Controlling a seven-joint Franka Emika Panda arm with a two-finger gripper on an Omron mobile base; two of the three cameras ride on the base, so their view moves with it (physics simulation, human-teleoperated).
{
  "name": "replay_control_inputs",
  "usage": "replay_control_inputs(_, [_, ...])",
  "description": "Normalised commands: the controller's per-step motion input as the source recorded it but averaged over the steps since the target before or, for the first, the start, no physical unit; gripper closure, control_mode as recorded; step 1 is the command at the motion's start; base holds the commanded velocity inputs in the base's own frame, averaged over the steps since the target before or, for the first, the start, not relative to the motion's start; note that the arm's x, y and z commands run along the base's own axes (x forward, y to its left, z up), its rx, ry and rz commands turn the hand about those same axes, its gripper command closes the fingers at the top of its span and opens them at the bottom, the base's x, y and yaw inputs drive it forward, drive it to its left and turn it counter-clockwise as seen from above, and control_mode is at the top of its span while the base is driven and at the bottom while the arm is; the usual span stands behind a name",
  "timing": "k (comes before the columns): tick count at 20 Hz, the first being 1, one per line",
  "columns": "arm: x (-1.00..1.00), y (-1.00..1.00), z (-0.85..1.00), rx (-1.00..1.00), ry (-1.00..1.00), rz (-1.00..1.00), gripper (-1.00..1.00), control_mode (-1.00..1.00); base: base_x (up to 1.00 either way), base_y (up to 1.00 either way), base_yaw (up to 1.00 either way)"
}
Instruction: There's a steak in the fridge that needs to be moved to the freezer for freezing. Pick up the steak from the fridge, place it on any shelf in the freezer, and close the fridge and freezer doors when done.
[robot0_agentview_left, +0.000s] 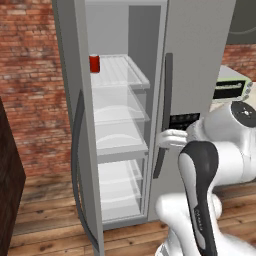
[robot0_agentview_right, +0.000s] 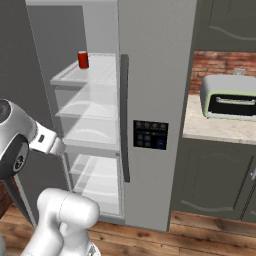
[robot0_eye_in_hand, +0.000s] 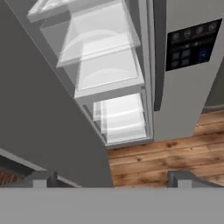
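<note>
One fridge door (robot0_agentview_left: 75, 125) stood swung open at 9 o'clock, exposing clear glass shelves (robot0_agentview_left: 120, 107); a red can (robot0_agentview_left: 94, 63) sat at 11 o'clock on the top shelf. No steak could be made out. At 3 o'clock, the freezer door (robot0_agentview_left: 192, 75) was closed. The gripper (robot0_eye_in_hand: 113, 178) hung with jaws apart, empty.

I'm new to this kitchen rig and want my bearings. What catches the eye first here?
The tall grey unit's fridge door stands swung open, baring clear glass shelves and drawers. A lone red can stands upright on the top shelf, at its left front. The freezer door beside it is shut, its black dispenser panel facing out; the open gripper hangs before the fridge's lower part.
</note>
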Motion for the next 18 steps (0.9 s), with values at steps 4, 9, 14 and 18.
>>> replay_control_inputs(4, [-0.41, 1.0, -0.01, 0.0, 0.0, 0.0, -1.0, -1.0, 0.0, 0.0, 0.0])
replay_control_inputs(9, [-0.29, 1.0, -0.22, 0.0, -0.07, 0.0, -1.0, -1.0, 0.0, 0.0, 0.0])
replay_control_inputs(14, [0.02, 1.0, -0.31, 0.0, -0.17, 0.01, -1.0, -1.0, 0.0, 0.0, 0.0])
replay_control_inputs(18, [0.32, 1.0, -0.3, -0.02, -0.16, 0.0, -1.0, -1.0, 0.0, 0.0, 0.0])
